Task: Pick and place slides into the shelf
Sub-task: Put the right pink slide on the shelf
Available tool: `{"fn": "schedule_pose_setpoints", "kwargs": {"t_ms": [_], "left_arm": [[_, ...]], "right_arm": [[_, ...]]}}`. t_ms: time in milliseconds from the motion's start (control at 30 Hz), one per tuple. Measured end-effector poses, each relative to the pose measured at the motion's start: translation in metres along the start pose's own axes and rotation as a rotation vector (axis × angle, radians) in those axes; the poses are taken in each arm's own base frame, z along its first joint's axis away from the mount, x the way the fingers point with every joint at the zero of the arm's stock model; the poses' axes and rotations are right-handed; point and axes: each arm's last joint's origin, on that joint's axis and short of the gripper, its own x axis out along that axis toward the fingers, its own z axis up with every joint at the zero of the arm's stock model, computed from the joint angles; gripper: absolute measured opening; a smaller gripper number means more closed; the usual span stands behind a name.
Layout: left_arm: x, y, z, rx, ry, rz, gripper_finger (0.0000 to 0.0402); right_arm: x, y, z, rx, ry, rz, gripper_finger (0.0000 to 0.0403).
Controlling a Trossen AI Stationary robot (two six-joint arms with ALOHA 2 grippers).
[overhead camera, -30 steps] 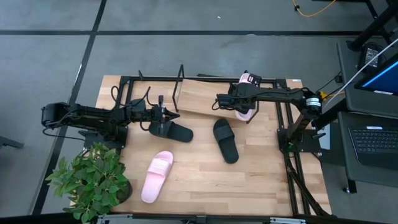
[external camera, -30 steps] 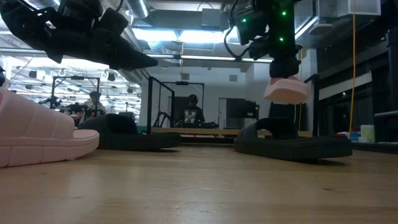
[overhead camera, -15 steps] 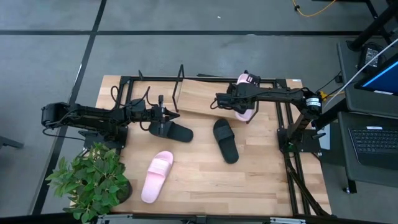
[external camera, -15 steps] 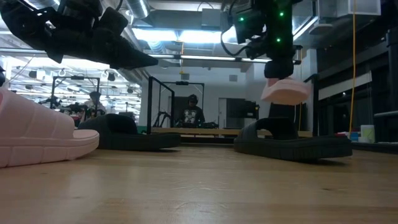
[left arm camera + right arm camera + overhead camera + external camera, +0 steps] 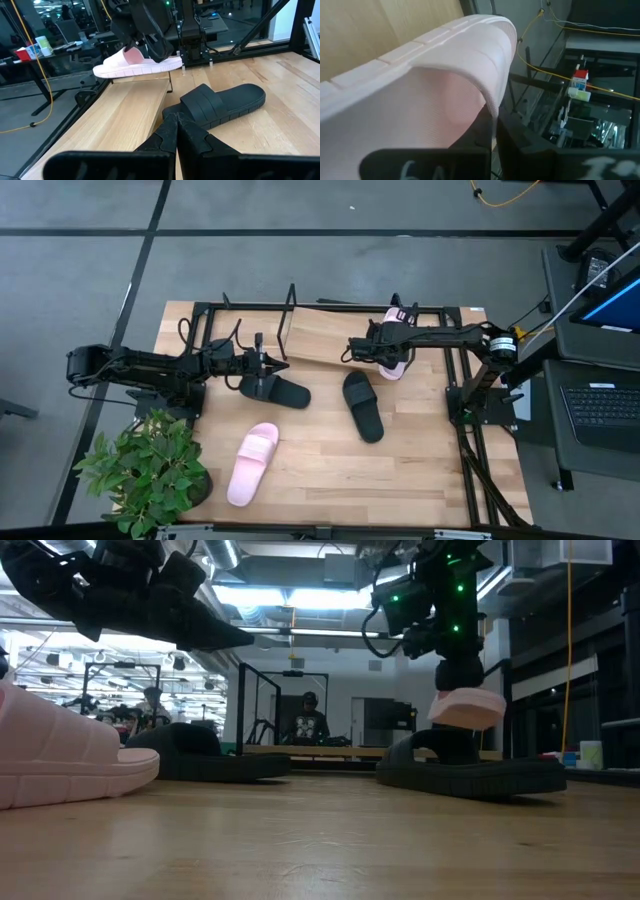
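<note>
My right gripper (image 5: 378, 350) hangs over the right end of the shelf (image 5: 320, 340), a tilted pale board in a black wire frame, and is shut on a pale pink slide (image 5: 394, 352). In the left wrist view this slide (image 5: 137, 64) floats above the board (image 5: 125, 107). My left gripper (image 5: 262, 366) hovers shut above the table, at the toe end of a black slide (image 5: 280, 391) that lies flat on its sole. A second black slide (image 5: 363, 406) lies mid-table. The other pink slide (image 5: 252, 463) lies toward the near edge. My right gripper holds the pink slide by its wide strap (image 5: 131, 54), pinched between the two fingers, which come down on it from above. The slide is lifted clear, its sole roughly level, over the shelf's right end. The gripper's body hides how far back the strap reaches.
A potted plant (image 5: 150, 470) stands at the table's near left corner. Black frame bars (image 5: 455, 370) run along the table's far and right sides. Bare wood (image 5: 320, 470) lies between the pink slide and the central black one. People show in the room beyond the table (image 5: 308, 720).
My right gripper has come down with the pink slide toward the shelf. The slide hangs lower and flatter than a second ago. My left arm and the three slides on the table have kept still.
</note>
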Motion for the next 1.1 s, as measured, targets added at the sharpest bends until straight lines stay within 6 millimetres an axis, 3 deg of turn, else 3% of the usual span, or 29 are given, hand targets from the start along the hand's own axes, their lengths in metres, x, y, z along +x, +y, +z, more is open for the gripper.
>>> {"fn": "schedule_pose_setpoints", "kwargs": {"t_ms": [300,1100], "left_arm": [[0.0,0.0,0.0,0.0,-0.001,0.0,0.0],[0.0,0.0,0.0,-0.006,-0.002,0.0,0.0]], "right_arm": [[0.006,0.008,0.002,0.007,-0.028,0.009,0.001],[0.012,0.004,0.006,0.052,-0.031,0.017,0.001]]}}
